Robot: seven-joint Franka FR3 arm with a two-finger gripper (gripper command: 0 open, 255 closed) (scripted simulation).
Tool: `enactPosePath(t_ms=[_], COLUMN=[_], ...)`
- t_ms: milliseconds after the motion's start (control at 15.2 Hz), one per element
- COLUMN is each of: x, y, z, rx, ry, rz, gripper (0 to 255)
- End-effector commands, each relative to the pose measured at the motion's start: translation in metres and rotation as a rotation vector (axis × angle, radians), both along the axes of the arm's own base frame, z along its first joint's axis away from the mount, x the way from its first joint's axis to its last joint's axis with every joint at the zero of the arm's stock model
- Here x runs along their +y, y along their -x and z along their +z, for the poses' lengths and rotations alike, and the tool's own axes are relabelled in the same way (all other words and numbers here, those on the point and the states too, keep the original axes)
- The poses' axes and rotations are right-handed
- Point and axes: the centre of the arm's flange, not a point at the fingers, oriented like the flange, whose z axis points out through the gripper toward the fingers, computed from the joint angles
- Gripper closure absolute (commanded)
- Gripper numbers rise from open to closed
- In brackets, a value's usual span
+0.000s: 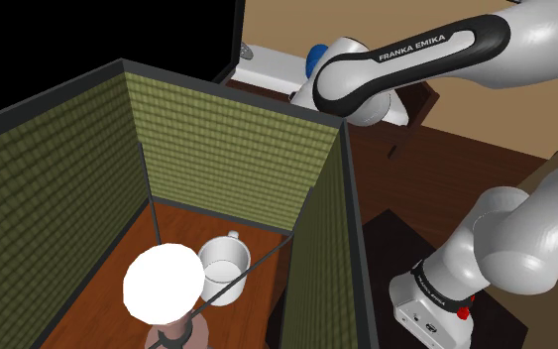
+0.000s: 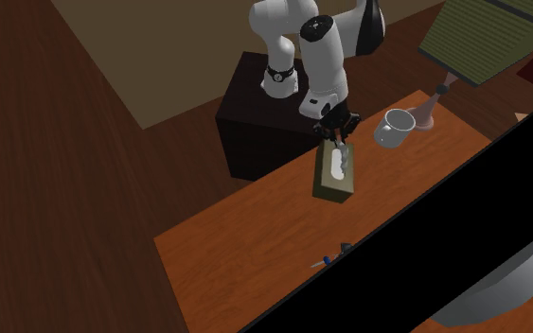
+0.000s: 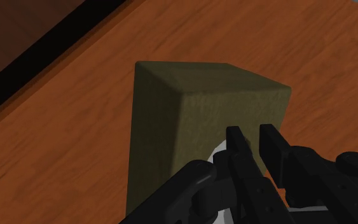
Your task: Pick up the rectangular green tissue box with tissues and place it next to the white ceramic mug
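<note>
Stretching beneath the white mug (image 2: pixel 395 126) is a brown wooden table (image 2: pixel 255 236), with dark wood floor (image 2: pixel 65 142) beyond it. The olive tissue box (image 2: pixel 335 180) stands flat near the mug, on the side away from the lamp (image 2: pixel 432 106). The gripper (image 2: pixel 337 135) has its fingers nearly together, pinching the box's upper end. Exactly what they clasp is hard to make out. A black area (image 2: pixel 444 255) cuts off the table in front of the mug.

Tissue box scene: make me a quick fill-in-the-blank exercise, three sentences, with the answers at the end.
1. The tissue box just under the hand is olive ___.
2. The mug standing on the table is ___.
3. The lettering on the arm reads FRANKA ___.
Missing words: green; white; EMIKA.
</note>
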Motion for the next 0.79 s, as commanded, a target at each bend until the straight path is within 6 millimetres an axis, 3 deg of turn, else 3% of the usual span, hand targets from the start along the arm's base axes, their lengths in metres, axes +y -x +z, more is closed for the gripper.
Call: enactPosePath(t_ms=[0,66,132,462,726], x=[0.0,0.0,0.0,0.0,-0.019], y=[0.0,0.0,0.0,0.0,0.004], z=[0.0,0.0,0.0,0.0,0.046], rx=[0.0,0.0,0.0,0.0,0.0], ry=[0.0,0.0,0.0,0.0,0.0], rz=[0.0,0.0,0.0,0.0,0.0], gripper=[255,255,0,0,0])
